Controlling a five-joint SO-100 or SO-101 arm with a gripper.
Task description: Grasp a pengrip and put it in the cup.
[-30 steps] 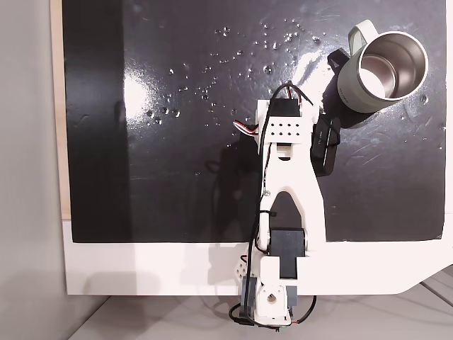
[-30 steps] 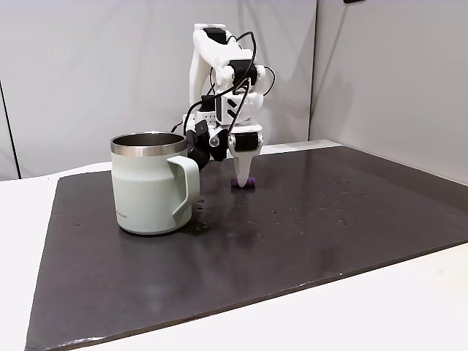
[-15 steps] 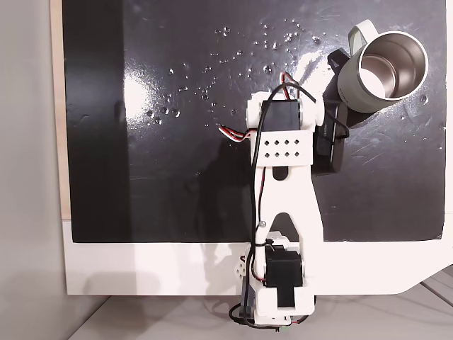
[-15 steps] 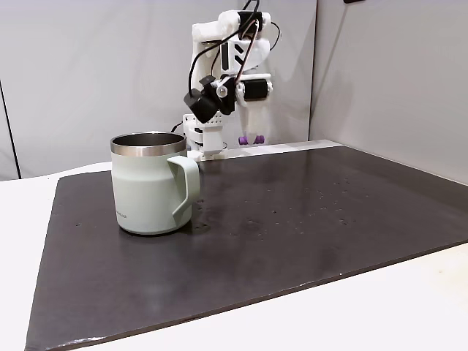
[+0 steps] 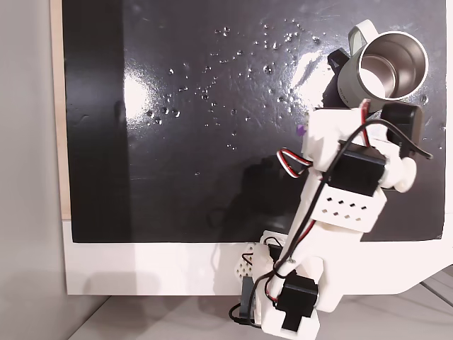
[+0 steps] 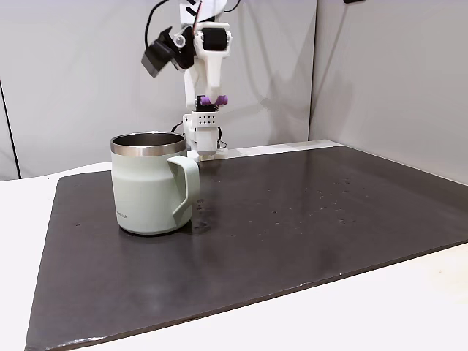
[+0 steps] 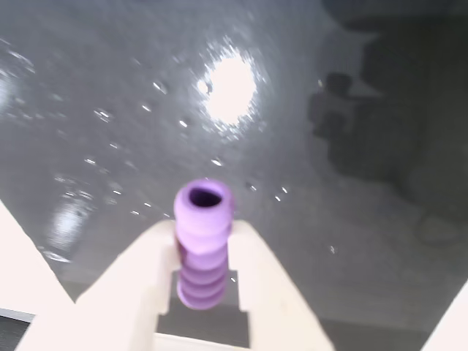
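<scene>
clearly the carry is under way: in the wrist view the gripper (image 7: 207, 292) has its two pale fingers (image 7: 139, 281) pressed in on the sides of the pengrip (image 7: 203, 252), nearly closed with only the grip's width between them, pinching its lower ribs so the open end juts out past the tips. that side pinch probably keeps the soft piece from slipping or rolling while it travels. the pengrip is a small purple tube with rounded ribs along its body and a dark hollow bore at the end.

in a fixed view from the side, the gripper (image 6: 213, 102) hangs high above the dark mat (image 6: 307, 219), with the pengrip (image 6: 213, 99) a purple speck at its tip, at about 1 o'clock from the grey-green mug (image 6: 150, 194). the height looks meant to clear the steel rim. in a fixed view from above, a purple dot (image 5: 301, 130) peeks out beside the arm, at about 7 o'clock from the mug (image 5: 386, 67), not yet over its mouth.
</scene>
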